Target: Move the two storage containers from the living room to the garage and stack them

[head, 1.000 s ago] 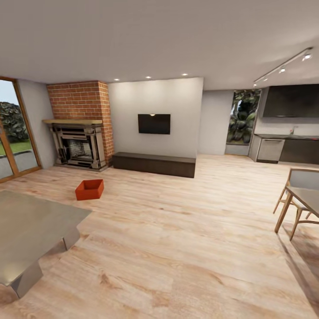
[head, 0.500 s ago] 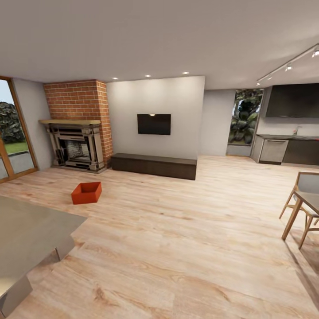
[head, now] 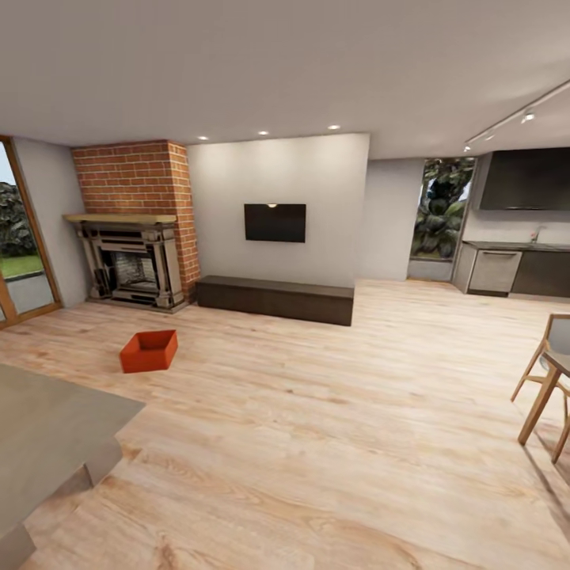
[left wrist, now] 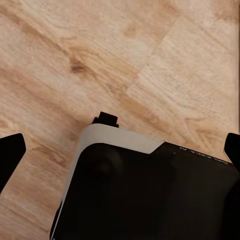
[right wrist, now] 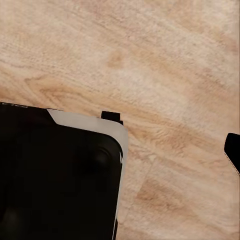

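Note:
One of the storage containers [head: 148, 351], an orange-red open bin, sits on the light wood plank floor of the living room, left of centre in the head view and in front of the brick fireplace [head: 131, 226]. Nothing is near it or touching it. In the left wrist view my left gripper [left wrist: 120, 152] is open, its dark fingertips [left wrist: 10, 156] far apart over the planks and my black-and-white base. In the right wrist view my right gripper [right wrist: 120, 150] hangs over the same floor, one fingertip [right wrist: 233, 150] at the picture's edge, nothing held.
A grey coffee table [head: 47, 427] fills the near left. A low dark bench [head: 273, 299] runs under the wall television. A wooden chair and table [head: 546, 380] stand at the right edge, kitchen units [head: 514, 269] beyond. Wood-framed glass doors [head: 16, 245] are at far left.
The whole head view has shifted: the coffee table and glass doors slide out at the left, the chair out at the right. The container sits lower and further left in the picture.

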Tool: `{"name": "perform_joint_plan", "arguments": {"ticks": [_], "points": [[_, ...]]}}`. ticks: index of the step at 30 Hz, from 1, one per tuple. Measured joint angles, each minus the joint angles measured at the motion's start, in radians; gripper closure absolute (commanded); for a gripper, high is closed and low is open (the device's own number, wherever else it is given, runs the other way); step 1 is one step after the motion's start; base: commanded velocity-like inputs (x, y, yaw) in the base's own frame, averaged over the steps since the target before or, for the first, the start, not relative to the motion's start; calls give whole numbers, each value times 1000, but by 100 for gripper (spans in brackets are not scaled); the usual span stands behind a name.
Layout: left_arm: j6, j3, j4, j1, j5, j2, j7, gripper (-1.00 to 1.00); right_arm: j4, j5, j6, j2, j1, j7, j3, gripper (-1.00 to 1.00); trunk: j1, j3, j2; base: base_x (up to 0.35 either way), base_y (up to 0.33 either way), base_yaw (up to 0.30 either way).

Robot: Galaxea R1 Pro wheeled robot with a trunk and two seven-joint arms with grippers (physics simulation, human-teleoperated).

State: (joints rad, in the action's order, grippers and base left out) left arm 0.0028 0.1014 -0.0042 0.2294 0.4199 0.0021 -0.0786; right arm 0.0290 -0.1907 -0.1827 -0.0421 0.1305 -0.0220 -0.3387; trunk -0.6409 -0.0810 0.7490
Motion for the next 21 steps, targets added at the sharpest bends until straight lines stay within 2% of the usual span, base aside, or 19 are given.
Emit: {"name": "perform_joint_plan", "arguments": {"ticks": [21], "points": [[0,1,0,0,0,1,0,-100,0,0,0,0,0,1,0,-100,0,0,0,323,0,0]]}}
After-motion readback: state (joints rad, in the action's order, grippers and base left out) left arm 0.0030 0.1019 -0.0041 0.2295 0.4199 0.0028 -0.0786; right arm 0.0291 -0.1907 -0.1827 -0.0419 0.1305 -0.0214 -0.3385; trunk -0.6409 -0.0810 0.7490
